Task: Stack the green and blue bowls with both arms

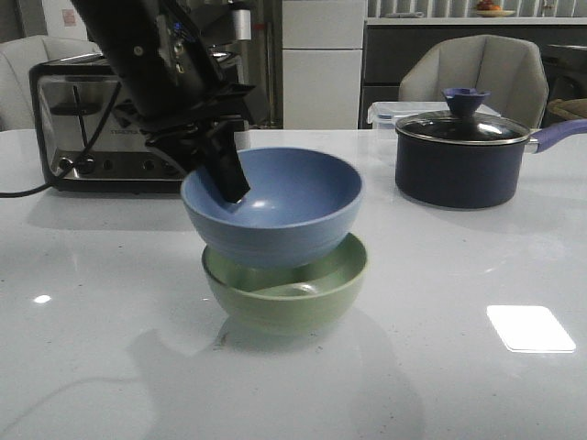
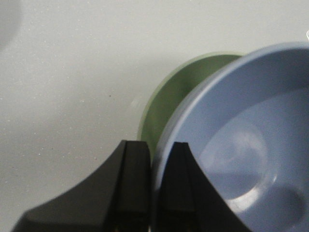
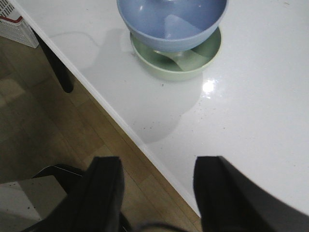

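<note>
The blue bowl (image 1: 284, 206) hangs tilted just above the green bowl (image 1: 289, 293), which stands on the white table. My left gripper (image 1: 231, 183) is shut on the blue bowl's left rim, one finger inside and one outside. In the left wrist view the blue bowl (image 2: 241, 140) fills one side and the green bowl (image 2: 169, 99) shows under it, with the left gripper (image 2: 155, 154) pinching the rim. In the right wrist view both the blue bowl (image 3: 171, 21) and the green bowl (image 3: 193, 63) lie far off. My right gripper (image 3: 157, 169) is open and empty over the table's edge.
A black and chrome toaster (image 1: 83, 124) stands at the back left. A dark navy lidded pot (image 1: 463, 151) stands at the back right, a clear container behind it. The table edge (image 3: 120, 123) and wooden floor show in the right wrist view.
</note>
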You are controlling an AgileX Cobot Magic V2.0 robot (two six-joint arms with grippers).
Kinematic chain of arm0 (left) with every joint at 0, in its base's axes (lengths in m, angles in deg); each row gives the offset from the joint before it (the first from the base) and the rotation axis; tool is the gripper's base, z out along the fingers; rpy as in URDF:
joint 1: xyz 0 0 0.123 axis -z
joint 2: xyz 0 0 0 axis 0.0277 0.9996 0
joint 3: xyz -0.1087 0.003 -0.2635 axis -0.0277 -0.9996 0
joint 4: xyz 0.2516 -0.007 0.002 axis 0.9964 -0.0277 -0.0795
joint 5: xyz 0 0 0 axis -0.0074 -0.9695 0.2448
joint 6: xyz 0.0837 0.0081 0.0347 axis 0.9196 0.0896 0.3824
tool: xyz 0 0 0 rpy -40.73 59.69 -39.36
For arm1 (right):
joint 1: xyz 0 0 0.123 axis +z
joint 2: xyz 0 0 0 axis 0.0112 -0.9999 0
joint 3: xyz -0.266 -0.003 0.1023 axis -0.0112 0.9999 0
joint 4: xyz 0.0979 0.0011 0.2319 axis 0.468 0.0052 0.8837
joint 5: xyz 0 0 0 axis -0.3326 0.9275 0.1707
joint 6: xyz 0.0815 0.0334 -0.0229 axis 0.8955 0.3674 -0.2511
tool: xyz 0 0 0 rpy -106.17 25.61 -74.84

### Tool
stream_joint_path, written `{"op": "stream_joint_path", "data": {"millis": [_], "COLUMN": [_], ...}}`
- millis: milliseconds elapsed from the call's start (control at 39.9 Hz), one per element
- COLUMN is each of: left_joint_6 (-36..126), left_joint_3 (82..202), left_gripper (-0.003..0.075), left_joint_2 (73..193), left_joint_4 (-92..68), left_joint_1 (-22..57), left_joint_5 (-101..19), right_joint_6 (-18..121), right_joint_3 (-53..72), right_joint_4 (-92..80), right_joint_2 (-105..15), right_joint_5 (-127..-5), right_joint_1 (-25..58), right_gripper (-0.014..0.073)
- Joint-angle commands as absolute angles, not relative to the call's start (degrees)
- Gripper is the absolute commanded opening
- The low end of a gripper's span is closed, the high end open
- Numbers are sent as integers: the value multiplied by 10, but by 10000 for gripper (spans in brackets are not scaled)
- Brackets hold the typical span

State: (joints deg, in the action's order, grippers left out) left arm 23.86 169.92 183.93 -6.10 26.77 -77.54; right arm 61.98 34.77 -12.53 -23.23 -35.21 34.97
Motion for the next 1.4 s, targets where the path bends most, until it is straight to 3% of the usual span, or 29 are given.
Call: {"op": "stream_joint_path", "data": {"millis": [0, 125, 275, 376, 726, 1377], "left_joint_6": [238, 238, 238, 238, 238, 257], "left_joint_3": [1717, 1718, 1718, 1720, 1714, 1366], "left_gripper": [104, 186, 361, 420, 424, 424], "left_joint_2": [1823, 1834, 1838, 1838, 1731, 1231], "left_joint_4": [-92, -98, -98, -98, -67, -33], "left_joint_1": [273, 273, 273, 271, 271, 271], "left_joint_5": [-748, -748, -748, -750, -781, -722], "right_joint_6": [619, 619, 619, 619, 619, 619], "right_joint_3": [332, 332, 332, 332, 332, 332], "right_joint_4": [-124, -124, -124, -124, -124, -124], "right_joint_2": [-231, -231, -231, -231, -231, -231], "right_joint_5": [-385, -385, -385, -385, -385, -385], "right_joint_1": [351, 351, 351, 351, 351, 351], "right_gripper": [452, 452, 452, 452, 452, 452]}}
